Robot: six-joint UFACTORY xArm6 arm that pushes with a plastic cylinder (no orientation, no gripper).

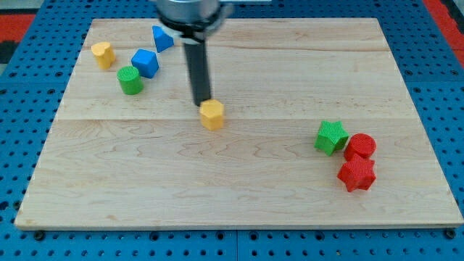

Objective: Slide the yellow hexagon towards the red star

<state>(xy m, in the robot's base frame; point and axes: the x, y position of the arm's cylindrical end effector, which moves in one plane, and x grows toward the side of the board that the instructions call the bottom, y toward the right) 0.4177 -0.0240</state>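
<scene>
My tip (pixel 202 104) sits just at the upper-left edge of the yellow hexagon (pixel 212 114), touching or all but touching it, a little to the view's left of the middle of the worktop (pixel 239 196); there is no hand here, only the bare rod, so nothing is held. The red star (pixel 357 174) lies well apart toward the view's lower right, tight against a red cylinder (pixel 360 146) and near a green star (pixel 330 136). In the view's upper left cluster a yellow block (pixel 103 54), a green cylinder (pixel 130 80), a blue cube (pixel 145 63) and a blue triangular block (pixel 162 38).
</scene>
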